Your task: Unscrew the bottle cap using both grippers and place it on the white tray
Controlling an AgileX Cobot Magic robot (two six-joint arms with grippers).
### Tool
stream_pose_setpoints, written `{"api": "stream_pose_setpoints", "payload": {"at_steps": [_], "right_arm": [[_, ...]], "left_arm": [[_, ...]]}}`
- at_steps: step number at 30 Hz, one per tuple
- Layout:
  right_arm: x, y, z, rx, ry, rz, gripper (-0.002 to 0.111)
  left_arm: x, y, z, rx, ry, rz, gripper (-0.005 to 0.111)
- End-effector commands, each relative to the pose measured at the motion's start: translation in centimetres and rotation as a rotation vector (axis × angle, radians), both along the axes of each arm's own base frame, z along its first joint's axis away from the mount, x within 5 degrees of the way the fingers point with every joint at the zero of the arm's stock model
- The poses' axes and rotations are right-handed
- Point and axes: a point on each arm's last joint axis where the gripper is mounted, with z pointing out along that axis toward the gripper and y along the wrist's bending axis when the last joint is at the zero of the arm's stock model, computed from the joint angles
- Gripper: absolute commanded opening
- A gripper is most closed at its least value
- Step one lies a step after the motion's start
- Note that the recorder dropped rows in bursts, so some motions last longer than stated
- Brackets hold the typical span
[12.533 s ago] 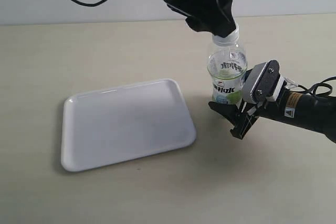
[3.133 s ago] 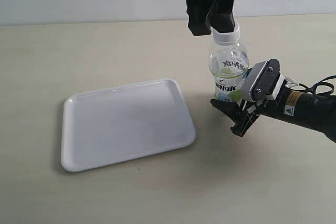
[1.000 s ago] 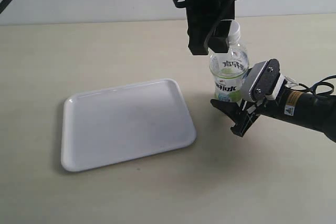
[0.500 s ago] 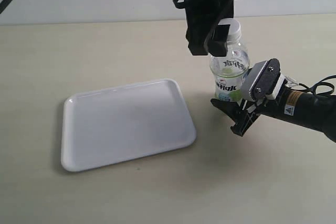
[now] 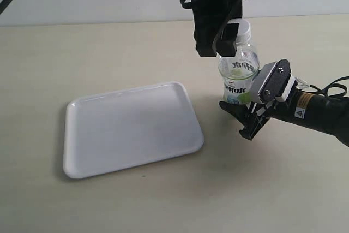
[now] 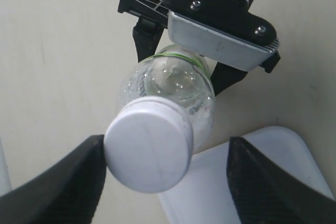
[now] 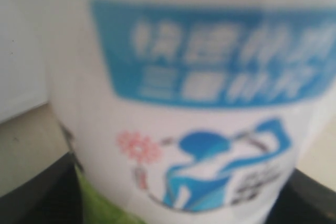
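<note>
The bottle cap (image 5: 240,26) is half hidden in the exterior view by the left gripper (image 5: 216,52); its wrist view shows the jaws apart; the bottle (image 7: 189,103), blurred, is clamped by the right gripper (image 5: 238,119).

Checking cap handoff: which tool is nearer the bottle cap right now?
Left. The left tool straddles the bottle cap, jaws open. The right tool grips the bottle lower down, at its label.

Overhead, left gripper (image 5: 218,47) gapes; right gripper (image 5: 238,118) clamps low

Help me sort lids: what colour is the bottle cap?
The bottle cap is white, clearest in the left wrist view.
</note>
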Motion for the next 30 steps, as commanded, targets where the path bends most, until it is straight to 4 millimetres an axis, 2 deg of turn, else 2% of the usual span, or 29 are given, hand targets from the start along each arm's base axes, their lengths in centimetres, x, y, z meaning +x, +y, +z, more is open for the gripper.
{"api": "stream_pose_setpoints", "payload": {"at_steps": [1,25,30], "right_arm": [[0.07,-0.2,-0.1,-0.017,0.021,-0.019,0.0],[0.07,-0.22,-0.09,-0.017,0.021,-0.021,0.0],[0.06,-0.2,-0.1,-0.017,0.021,-0.018,0.0]], "left_arm": [[-0.19,0.04,0.76,-0.023,-0.014,0.008,0.063],[-0.23,0.09,0.72,-0.022,-0.002,0.024,0.063],[-0.14,-0.01,0.8,-0.038,-0.006,0.039,0.076]]}}
